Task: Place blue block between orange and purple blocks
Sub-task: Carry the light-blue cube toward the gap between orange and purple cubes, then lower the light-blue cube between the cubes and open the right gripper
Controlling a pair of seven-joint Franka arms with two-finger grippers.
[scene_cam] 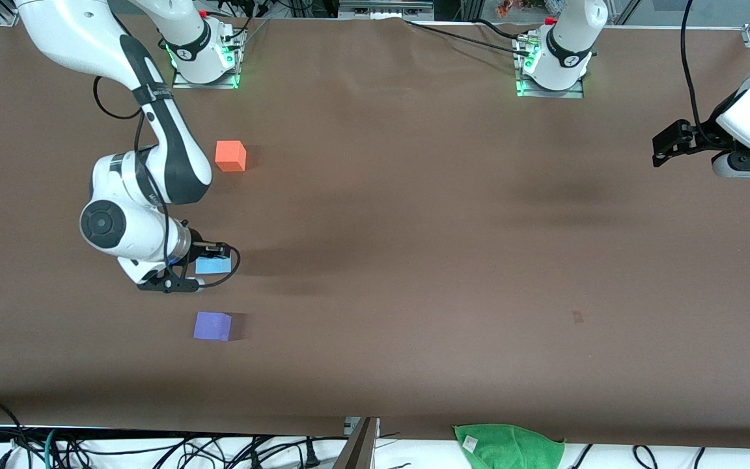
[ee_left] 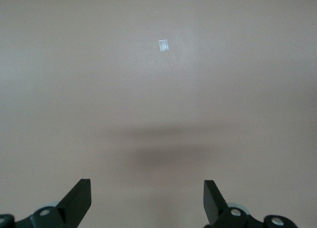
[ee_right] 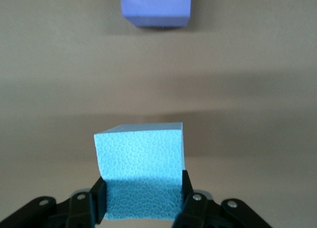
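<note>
My right gripper is shut on the blue block, a light sky-blue cube, between the orange block and the purple block, which are apart along the right arm's end of the table. In the right wrist view the blue block sits between my fingers, and the purple block lies ahead. The blue block is clear of the table. My left gripper waits at the left arm's end, open and empty; its wrist view shows open fingers over bare table.
A green cloth lies off the table's edge nearest the front camera. A small pale scrap lies on the brown table in the left wrist view. Cables hang along the near edge.
</note>
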